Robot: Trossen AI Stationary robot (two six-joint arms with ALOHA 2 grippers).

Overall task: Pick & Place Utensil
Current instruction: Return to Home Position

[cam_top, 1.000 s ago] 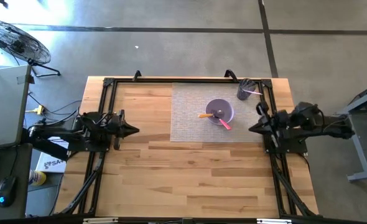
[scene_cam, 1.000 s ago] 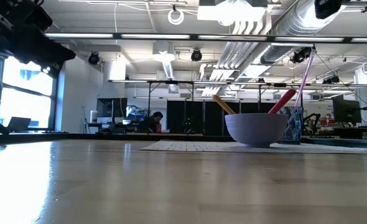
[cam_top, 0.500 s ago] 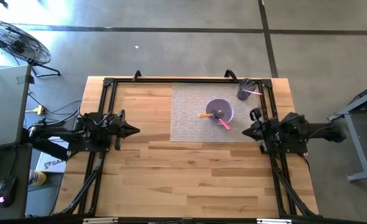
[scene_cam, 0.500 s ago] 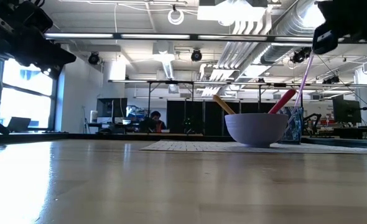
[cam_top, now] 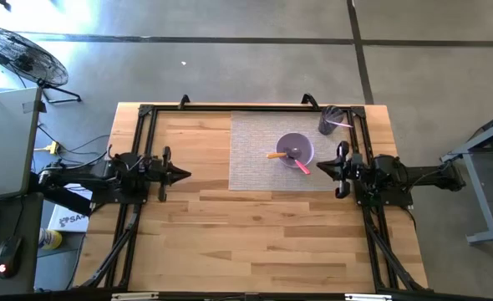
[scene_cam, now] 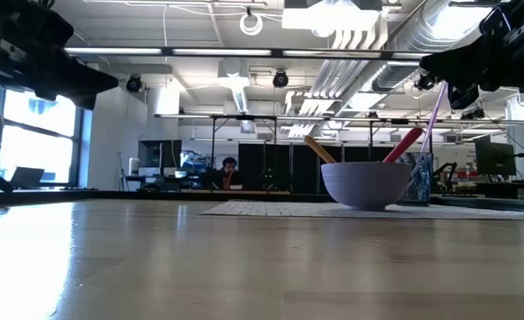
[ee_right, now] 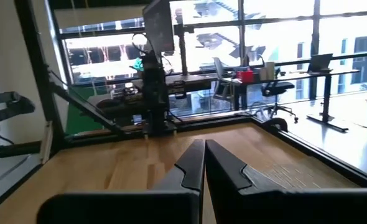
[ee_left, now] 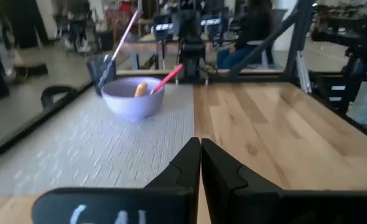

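A purple bowl (cam_top: pixel 295 150) sits on a grey placemat (cam_top: pixel 255 159), toward the table's far right. An orange utensil (cam_top: pixel 276 155) and a pink utensil (cam_top: pixel 302 167) lean on the bowl's rim, ends sticking out; the bowl (ee_left: pixel 132 99) also appears in the left wrist view. A dark cup (cam_top: pixel 328 122) with a thin purple stick (scene_cam: pixel 432 111) stands behind the bowl. My right gripper (cam_top: pixel 319 170) is shut and empty, just right of the bowl. My left gripper (cam_top: pixel 186 175) is shut and empty over bare wood at mid-left.
A black frame (cam_top: pixel 146 113) runs along the table's left, far and right sides. Bare wood (cam_top: pixel 255 242) takes up the near half of the table. Desks, monitors and a seated person (scene_cam: pixel 229 171) are in the room beyond the far edge.
My right gripper has moved toward the table's left, nearing the bowl, and its wrist has rolled about its own axis. In the low view it has come down into the picture's upper right. The bowl and utensils have stayed put.
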